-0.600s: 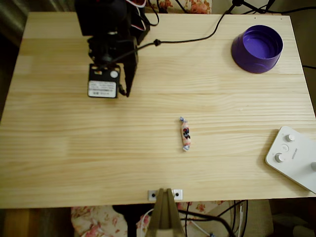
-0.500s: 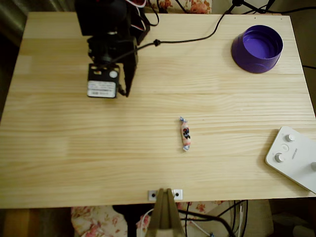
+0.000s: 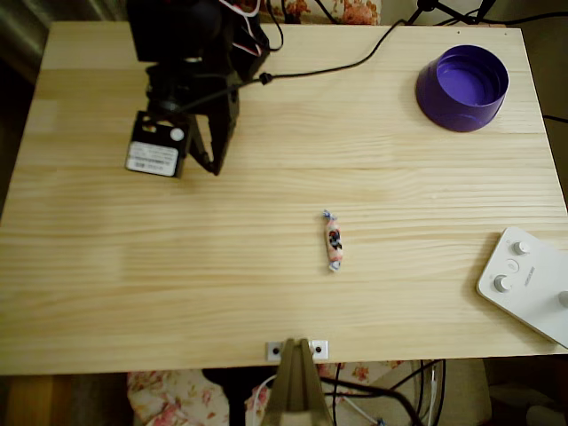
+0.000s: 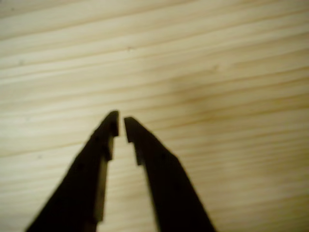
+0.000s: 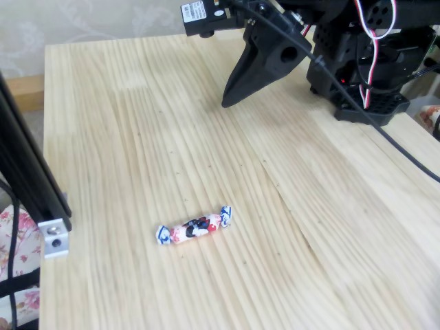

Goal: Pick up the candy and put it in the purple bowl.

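The candy [image 3: 334, 240], a small pinkish-white sweet with dark markings and twisted blue ends, lies flat near the middle of the wooden table [image 3: 284, 302]; the fixed view shows the candy [image 5: 194, 227] toward the front. The purple bowl [image 3: 462, 87] stands upright at the far right corner in the overhead view. My black gripper [image 3: 213, 168] hangs over the far left part of the table, well away from both. In the wrist view the gripper [image 4: 120, 123] points at bare wood, fingertips almost touching with nothing between them. In the fixed view the gripper [image 5: 225, 103] is above the table.
A white device with knobs [image 3: 528, 282] lies at the near right edge in the overhead view. A black cable [image 3: 355, 62] runs across the far side of the table. A black post with a metal bracket [image 5: 53, 237] stands at the left edge in the fixed view.
The arm has swung to the left in the overhead view, away from the candy. The candy and the bowl have not moved.
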You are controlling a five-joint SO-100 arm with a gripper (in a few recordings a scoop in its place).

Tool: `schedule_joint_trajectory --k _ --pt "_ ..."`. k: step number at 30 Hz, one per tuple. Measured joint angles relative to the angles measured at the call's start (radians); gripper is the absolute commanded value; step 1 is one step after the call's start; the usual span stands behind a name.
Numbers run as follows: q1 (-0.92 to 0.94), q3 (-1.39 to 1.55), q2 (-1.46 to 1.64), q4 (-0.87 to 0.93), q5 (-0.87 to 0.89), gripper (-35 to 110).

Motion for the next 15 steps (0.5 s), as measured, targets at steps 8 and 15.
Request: schedule_joint_trajectory --k 8,15 --pt "-0.046 0.000 0.000 -0.057 -0.049 -1" --pt "-0.097 -0.075 0.000 -0.055 -0.058 -1"
